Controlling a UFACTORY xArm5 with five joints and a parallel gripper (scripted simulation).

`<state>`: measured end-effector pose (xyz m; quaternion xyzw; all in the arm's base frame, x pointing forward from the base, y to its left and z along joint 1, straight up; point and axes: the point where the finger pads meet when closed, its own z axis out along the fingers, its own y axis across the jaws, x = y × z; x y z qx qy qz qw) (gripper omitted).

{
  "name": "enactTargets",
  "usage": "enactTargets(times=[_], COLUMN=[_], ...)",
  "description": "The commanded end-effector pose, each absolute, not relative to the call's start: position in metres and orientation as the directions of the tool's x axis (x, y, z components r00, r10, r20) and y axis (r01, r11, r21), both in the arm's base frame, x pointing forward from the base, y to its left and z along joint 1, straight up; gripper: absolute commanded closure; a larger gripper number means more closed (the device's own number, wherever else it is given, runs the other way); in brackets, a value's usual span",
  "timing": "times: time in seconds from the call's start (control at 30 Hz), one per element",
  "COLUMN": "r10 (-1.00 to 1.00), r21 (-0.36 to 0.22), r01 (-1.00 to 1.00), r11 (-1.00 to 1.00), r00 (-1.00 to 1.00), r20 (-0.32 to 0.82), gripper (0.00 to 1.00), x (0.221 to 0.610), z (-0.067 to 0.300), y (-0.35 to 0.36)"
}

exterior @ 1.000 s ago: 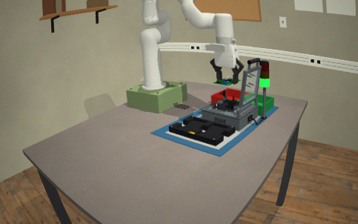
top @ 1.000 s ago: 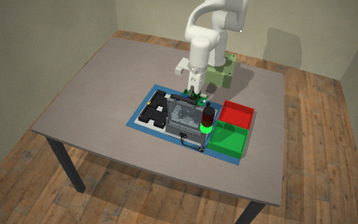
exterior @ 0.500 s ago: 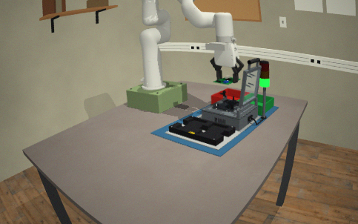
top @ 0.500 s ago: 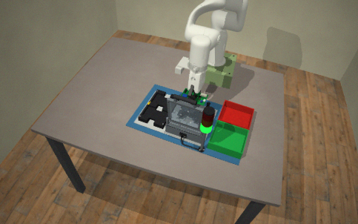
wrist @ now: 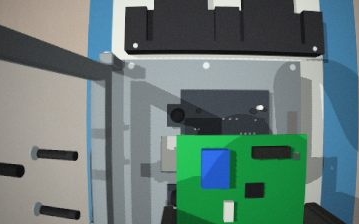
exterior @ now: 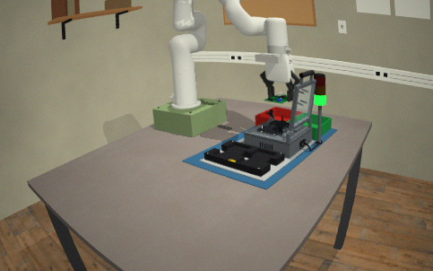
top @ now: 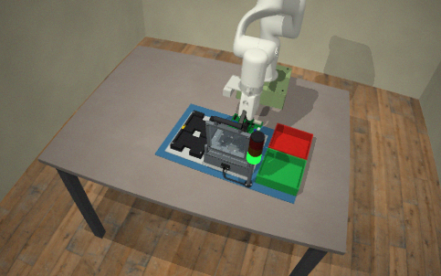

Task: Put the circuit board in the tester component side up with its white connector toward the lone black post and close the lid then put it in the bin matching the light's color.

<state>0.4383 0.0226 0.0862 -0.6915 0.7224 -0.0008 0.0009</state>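
My gripper (top: 247,122) (exterior: 281,98) (wrist: 244,215) is shut on the green circuit board (exterior: 277,99) (wrist: 280,175). It holds the board roughly level, component side up, in the air above the tester (top: 224,159) (exterior: 264,144) (wrist: 142,92). In the wrist view the board's blue part, dark parts and white connector show; its lower edge is cut off. The tester's lid (top: 228,142) (exterior: 303,100) stands open. The signal light (top: 254,158) (exterior: 320,100) is lit green. The red bin (top: 290,143) (exterior: 266,118) and green bin (top: 281,171) (exterior: 325,128) stand beside the tester and hold nothing visible.
The black tray (top: 186,137) (exterior: 236,162) (wrist: 185,35) lies on the tester's other side, with no board in it. The light's pole (exterior: 320,126) stands by the lid and the green bin. The raised lid and its handle (top: 224,122) (exterior: 307,74) rise close beside the gripper.
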Motion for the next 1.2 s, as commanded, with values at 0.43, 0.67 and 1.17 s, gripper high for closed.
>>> enactTargets(times=[0.43,0.67,1.17], r10=[-0.999,-0.999,-0.999], r21=[-0.006,-0.006,-0.006], r01=[-0.999,-0.999,-0.999], r11=[0.045,0.045,0.045], r00=[-0.045,-0.045,-0.045], r20=[-0.002,-0.002,-0.003], gripper=[0.21,0.21,0.21], x=[0.469,0.477,0.487], z=[0.056,0.047,0.036], y=[0.125,0.155,0.191])
